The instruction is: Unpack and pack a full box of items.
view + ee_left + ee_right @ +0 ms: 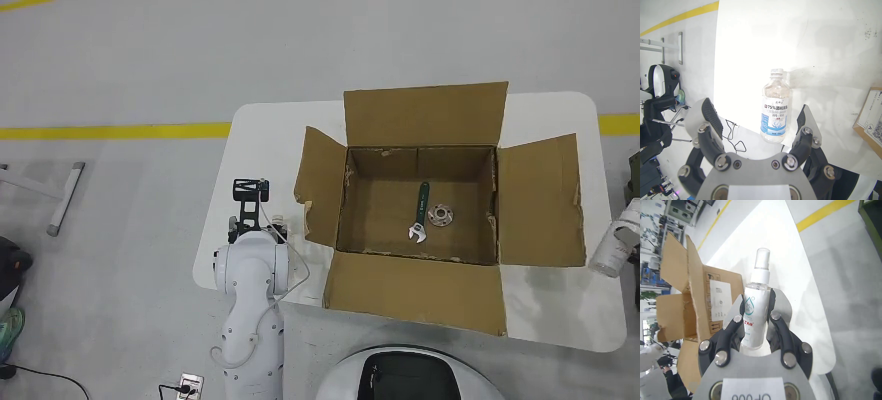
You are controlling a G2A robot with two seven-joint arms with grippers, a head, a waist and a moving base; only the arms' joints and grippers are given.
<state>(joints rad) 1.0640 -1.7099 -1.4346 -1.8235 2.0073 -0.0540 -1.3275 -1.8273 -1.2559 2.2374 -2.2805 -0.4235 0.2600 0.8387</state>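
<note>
one clear bottle (775,106) ahead of spread left claw (755,105), right claw (757,296) gripping spray bottle (761,272)

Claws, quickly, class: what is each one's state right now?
Left claw: open, holding nothing.
Right claw: closed on the spray bottle.

Left arm (250,290) stretched forward, left gripper (755,106) spread wide, tilted downward; right gripper (757,296) closed around a spray bottle (761,275), one finger pressed against each side of its body
</note>
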